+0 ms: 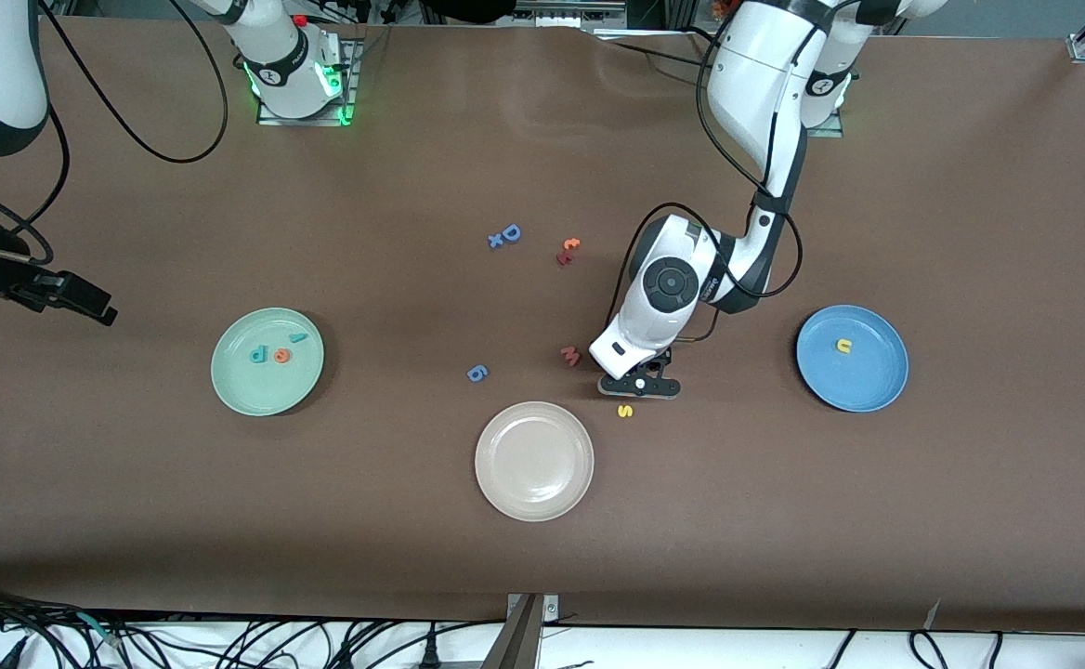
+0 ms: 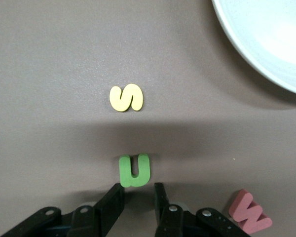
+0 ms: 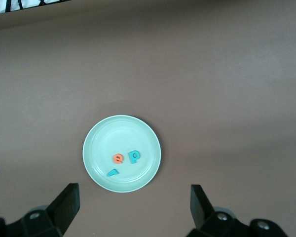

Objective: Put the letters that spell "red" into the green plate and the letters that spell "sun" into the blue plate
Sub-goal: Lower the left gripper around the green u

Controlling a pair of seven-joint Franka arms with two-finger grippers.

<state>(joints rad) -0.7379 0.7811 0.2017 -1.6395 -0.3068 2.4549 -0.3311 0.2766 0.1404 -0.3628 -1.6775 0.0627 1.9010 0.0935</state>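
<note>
- Brown matte counter [image 1: 970, 520]: carries three plates and scattered foam letters.
- Left arm, white: its hand [image 1: 639, 385] is down at the counter between the cream-white round plate [image 1: 534, 461] and the blue plate. In the left wrist view the hand [image 2: 138, 197] has its fingers drawn narrow around the foot of the green foam "n" [image 2: 134, 170], which lies on the counter; whether the pads already press it cannot be told.
- Right arm: waits at its own end of the counter, its hand [image 3: 133, 207] spread wide, empty, over the counter beside the green plate.
- Round pale mint-green plate [image 1: 227, 390]: holds the teal "r" [image 1: 297, 337], orange "e" [image 1: 280, 354] and teal-blue "d" [image 1: 258, 354]. "Red" looks complete.
- Round medium-blue plate [image 1: 868, 390]: holds only the yellow "u" [image 1: 843, 346].
- Yellow foam "s" [image 1: 625, 410]: on the counter, near the left hand, nearer the front camera.
- Dark pink foam "w" [image 1: 570, 355]: beside the left hand, no part of the task.
- Step in hand, as judged: grasping the "n" for the blue plate.
- Next move calls for: a firm pinch on the thin letter, a lift, a carry to the blue plate; the "s" remains after.
</note>
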